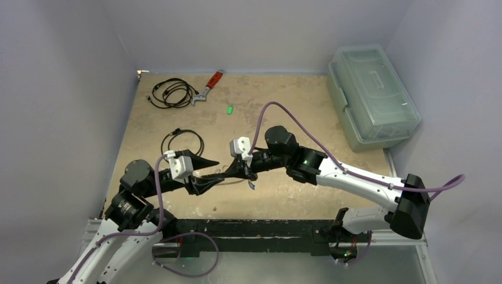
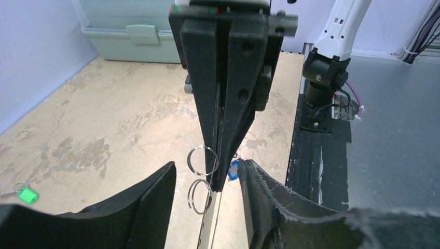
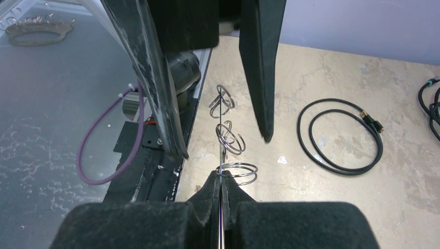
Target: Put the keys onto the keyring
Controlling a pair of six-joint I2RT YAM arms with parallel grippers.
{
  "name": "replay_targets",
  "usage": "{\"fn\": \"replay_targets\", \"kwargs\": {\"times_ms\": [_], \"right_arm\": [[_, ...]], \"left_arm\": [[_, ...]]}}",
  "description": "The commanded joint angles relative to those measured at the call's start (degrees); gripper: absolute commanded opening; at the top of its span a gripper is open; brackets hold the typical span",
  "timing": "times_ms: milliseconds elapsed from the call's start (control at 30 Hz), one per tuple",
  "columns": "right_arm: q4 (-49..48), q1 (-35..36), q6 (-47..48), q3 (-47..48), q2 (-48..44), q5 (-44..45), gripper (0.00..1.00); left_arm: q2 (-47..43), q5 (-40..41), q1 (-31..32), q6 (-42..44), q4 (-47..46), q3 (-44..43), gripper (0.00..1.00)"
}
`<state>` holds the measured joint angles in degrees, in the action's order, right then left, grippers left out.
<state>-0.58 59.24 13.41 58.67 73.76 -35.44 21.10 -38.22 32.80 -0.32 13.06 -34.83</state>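
Note:
My right gripper [image 3: 221,182] is shut on the keyring [image 3: 222,148], a thin grey loop seen edge-on, with small split rings [image 3: 238,173] hanging along it. In the left wrist view the ring's thin edge [image 2: 214,218] runs down from the right gripper's closed tips [image 2: 223,174]. My left gripper [image 2: 210,207] is open, with its fingers on either side of those tips and the ring. A blue key tag [image 2: 233,170] peeks out behind the right gripper's tips. The green-tagged key [image 1: 229,109] lies alone on the far table and also shows in the left wrist view [image 2: 27,194]. The dark key is out of view.
One black cable coil lies at the back left, next to a red-handled wrench [image 1: 208,87], and another lies nearer. A clear plastic box [image 1: 370,94] stands at the back right. The black base rail [image 1: 248,228] runs along the near edge.

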Motion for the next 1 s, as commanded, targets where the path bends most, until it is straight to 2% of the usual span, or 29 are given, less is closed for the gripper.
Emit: {"fn": "replay_targets", "kwargs": {"times_ms": [0, 200, 367, 567, 767, 967], "right_arm": [[-0.92, 0.17, 2.17, 1.08, -2.01, 1.12, 0.0], [0.4, 0.21, 4.04, 0.29, -3.6, -0.92, 0.0], [0.4, 0.51, 4.52, -2.21, -6.56, -1.71, 0.0], [0.04, 1.71, 4.86, -4.85, -9.23, -0.52, 0.0], [-0.3, 2.28, 4.95, -5.76, -10.42, 0.23, 0.0], [-0.73, 2.32, 5.0, -6.2, -11.08, 0.8, 0.0]], "left_arm": [[2.86, 1.57, 0.22, 2.51, 6.3, -8.69, 0.5], [7.76, 1.1, 0.24, 4.07, 11.76, -13.74, 0.52], [14.32, -3.48, 0.24, 4.75, 12.77, -16.44, 0.43], [20.82, -7.45, 0.2, 5.36, 14.69, -21.16, 0.41], [23.25, -9.48, 0.38, 4.1, 15.78, -21.99, 0.38], [22.56, -12.74, 0.37, 2.73, 16.12, -21.71, 0.39]]}}
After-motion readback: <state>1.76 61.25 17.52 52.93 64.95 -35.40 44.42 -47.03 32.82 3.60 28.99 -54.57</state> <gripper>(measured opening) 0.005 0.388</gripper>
